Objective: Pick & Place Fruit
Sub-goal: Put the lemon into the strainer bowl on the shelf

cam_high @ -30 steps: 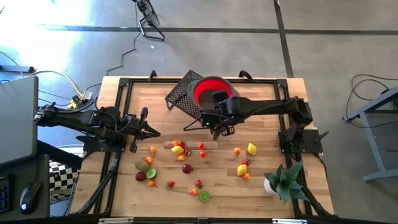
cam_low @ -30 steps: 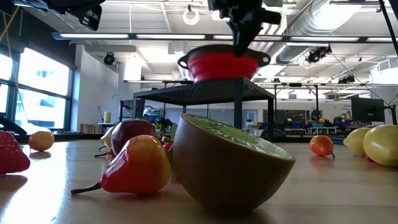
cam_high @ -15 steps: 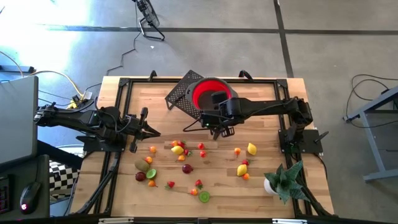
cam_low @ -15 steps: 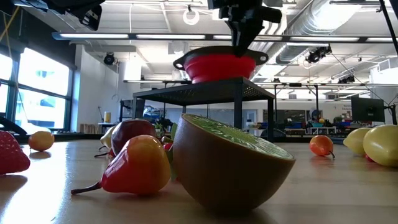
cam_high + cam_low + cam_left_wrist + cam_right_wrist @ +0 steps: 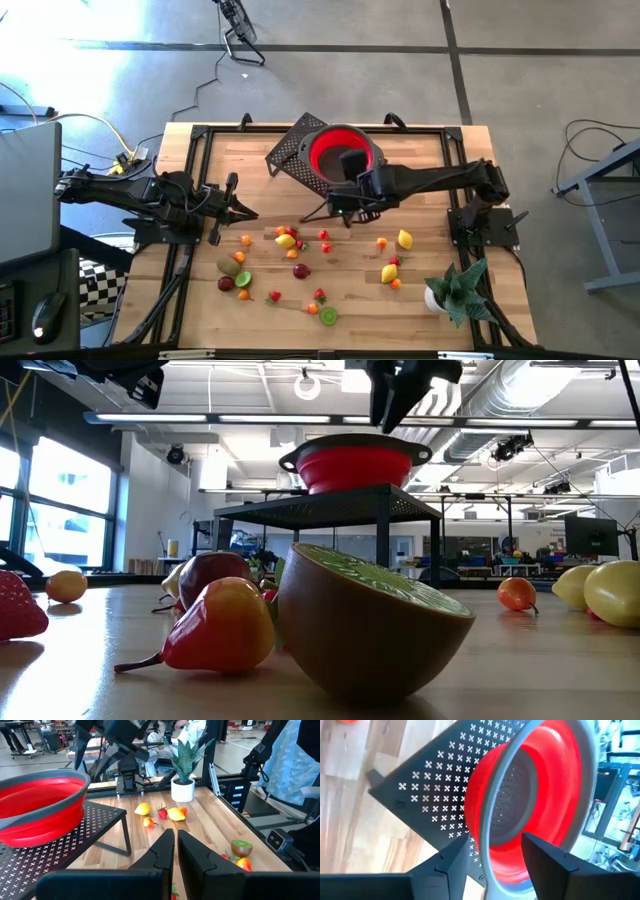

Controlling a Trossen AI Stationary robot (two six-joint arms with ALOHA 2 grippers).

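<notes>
Right wrist view, ribbed red bowl (image 5: 530, 800) on perforated metal stand (image 5: 435, 790), right pincer (image 5: 492, 857) apart, left pincer (image 5: 176, 851) together

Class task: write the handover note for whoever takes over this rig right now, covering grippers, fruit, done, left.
Right gripper: open, empty, just above the red bowl on the black perforated stand.
Left gripper: shut, empty, waiting at the table's left side.
Fruit: scattered on the table in front of the stand, some near the potted plant.
Done: no fruit visible in the bowl.
Left: pick up the fruit.
</notes>
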